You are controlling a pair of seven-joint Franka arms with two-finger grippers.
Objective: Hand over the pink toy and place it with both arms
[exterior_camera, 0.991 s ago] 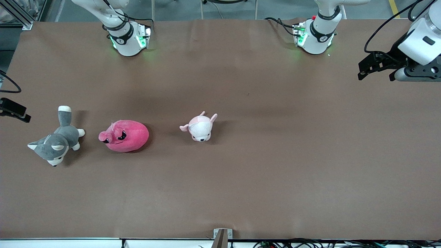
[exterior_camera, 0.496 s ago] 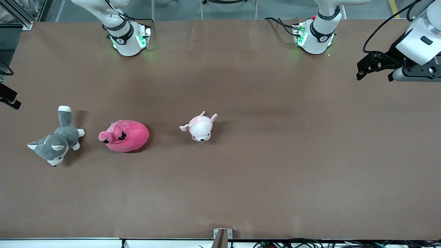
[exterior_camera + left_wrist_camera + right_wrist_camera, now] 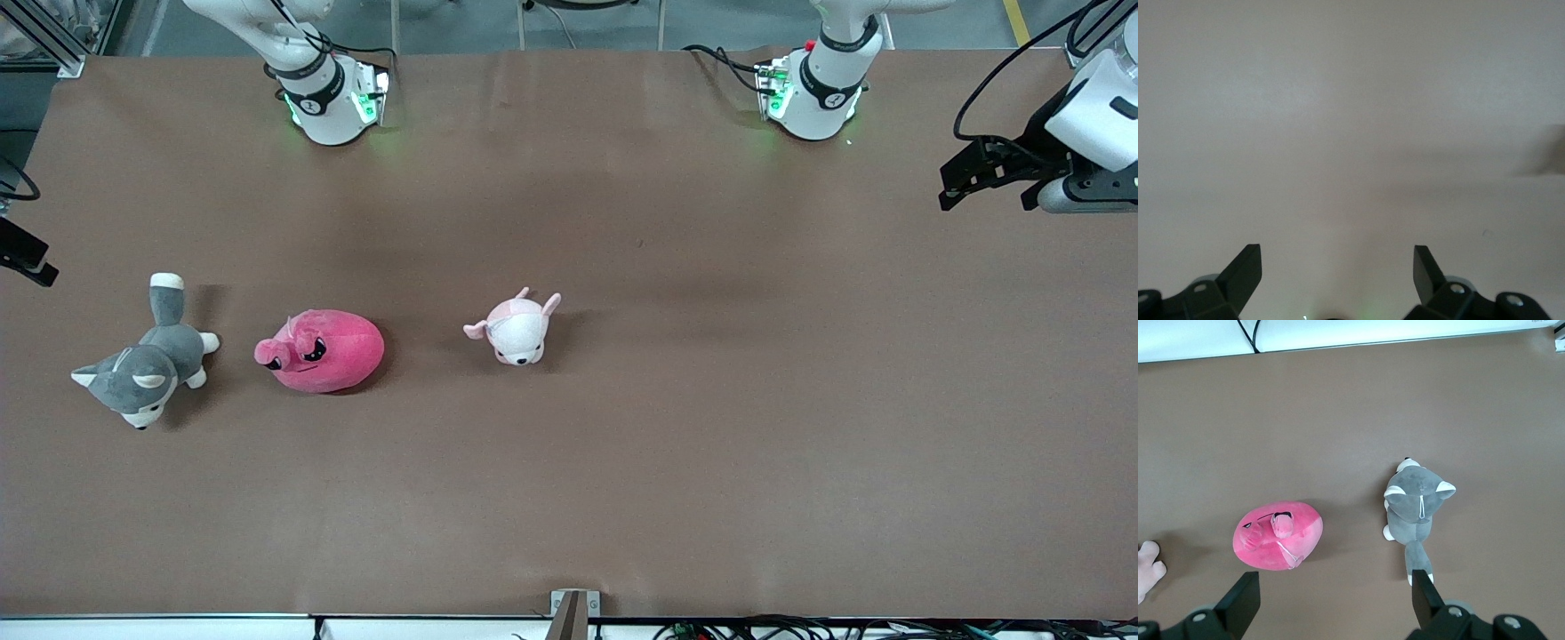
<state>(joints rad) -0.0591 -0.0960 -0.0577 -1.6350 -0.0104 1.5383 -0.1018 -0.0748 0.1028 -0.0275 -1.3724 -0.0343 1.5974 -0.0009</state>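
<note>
Right gripper [image 3: 27, 265] hanging at the table [image 3: 711, 427] edge, jaws apart, empty. Husky plush [image 3: 147, 360] lying nearest that end. Pink toy [image 3: 322, 350] resting beside it: round, hot-pink, dark angry eyes. Pale puppy plush [image 3: 516, 329] sitting mid-table. Left gripper [image 3: 991, 178] hovering over bare tabletop, jaws apart

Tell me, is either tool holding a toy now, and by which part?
No. Left tool and right tool are both open and empty; the pink toy lies on the table.
</note>
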